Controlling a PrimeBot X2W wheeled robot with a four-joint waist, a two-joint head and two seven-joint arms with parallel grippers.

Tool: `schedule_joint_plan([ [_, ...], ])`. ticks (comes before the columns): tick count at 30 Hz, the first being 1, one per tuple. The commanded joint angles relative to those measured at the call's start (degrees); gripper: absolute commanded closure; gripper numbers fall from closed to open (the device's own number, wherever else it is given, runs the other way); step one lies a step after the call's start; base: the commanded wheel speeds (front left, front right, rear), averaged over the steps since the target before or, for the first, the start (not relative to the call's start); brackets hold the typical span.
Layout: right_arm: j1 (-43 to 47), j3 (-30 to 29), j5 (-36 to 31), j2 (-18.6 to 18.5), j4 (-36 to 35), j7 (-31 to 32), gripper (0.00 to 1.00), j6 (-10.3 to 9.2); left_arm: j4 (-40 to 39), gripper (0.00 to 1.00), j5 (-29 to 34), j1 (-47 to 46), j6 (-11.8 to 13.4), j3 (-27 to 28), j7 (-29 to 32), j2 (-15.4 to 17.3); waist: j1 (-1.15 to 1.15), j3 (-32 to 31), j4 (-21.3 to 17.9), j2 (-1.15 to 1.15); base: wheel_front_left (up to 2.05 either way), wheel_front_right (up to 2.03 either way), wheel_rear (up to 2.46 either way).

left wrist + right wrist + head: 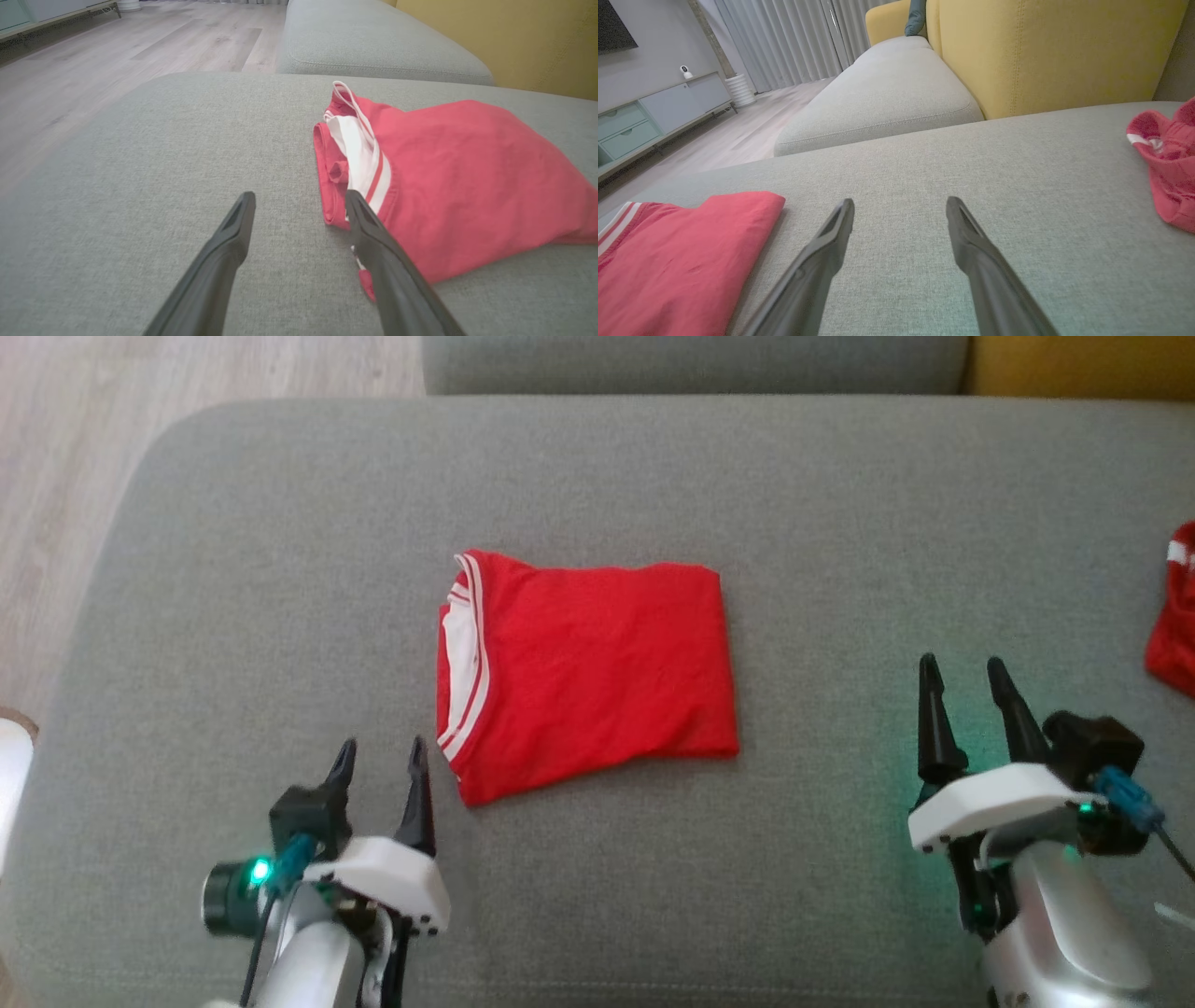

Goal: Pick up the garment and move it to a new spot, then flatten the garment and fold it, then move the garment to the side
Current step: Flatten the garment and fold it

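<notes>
Garment (588,677), red with white stripes at the trim, folded into a rough rectangle. Lies flat near the middle of the cushion (280,551), striped edge toward the robot's left, plain fold toward its right. Shows a few soft creases and a slightly uneven near edge. Held by nothing. Just beside its near left corner, left gripper (383,747), low over the cushion, fingers spread wide with nothing between them. In the left wrist view, striped hem partly behind one finger (397,280); contact there impossible to tell. Well apart on the garment's right, right gripper (962,663), over plain cushion, likewise spread wide and holding nothing. In the right wrist view, plain edge of the garment at lower left, short of the fingers (812,266). Further right, at the head view's edge, a second red cloth (1174,616), crumpled, with a white band, on the same cushion. Beyond the cushion, another grey seat (691,364) and a yellow backrest (1083,364). To the left, pale wood floor (75,476). Far off in the right wrist view, a low cabinet (654,116) and grey curtains (784,42).
</notes>
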Motion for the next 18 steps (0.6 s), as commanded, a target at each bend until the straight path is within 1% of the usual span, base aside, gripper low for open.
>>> schedule_joint_plan([
  [1, -0.4, 1.2, 0.5, 0.5, -1.7, -0.6, 0.0, 0.29, -1.9, 0.0, 0.2, -0.7, 0.1, 2.6, -0.4, 0.5, 0.0, -1.0, -0.1, 0.0, 0.0, 0.0, 0.0],
  [5, 0.6, 1.5, 1.1, 0.5, -1.3, -0.6, 0.0, 0.29, -1.9, 0.0, 0.1, 0.9, 0.1, 3.0, -0.4, 0.5, 0.0, -2.5, -0.1, 0.0, 0.0, 0.0, 0.0],
  [11, 1.0, 2.0, 1.0, 0.5, -1.2, -0.6, 0.0, 0.29, -2.4, 0.0, -0.1, 1.8, 0.3, 2.7, -0.4, 0.5, 0.0, -2.9, 0.2, 0.0, 0.0, 0.0, 0.0],
  [18, -0.3, 3.1, -0.3, 0.5, -1.5, -0.6, 0.0, 0.29, -3.7, 0.0, -0.6, 0.5, 0.3, 1.2, -0.4, 0.5, 0.0, 0.1, 2.0, 0.0, 0.0, 0.0, 0.0],
])
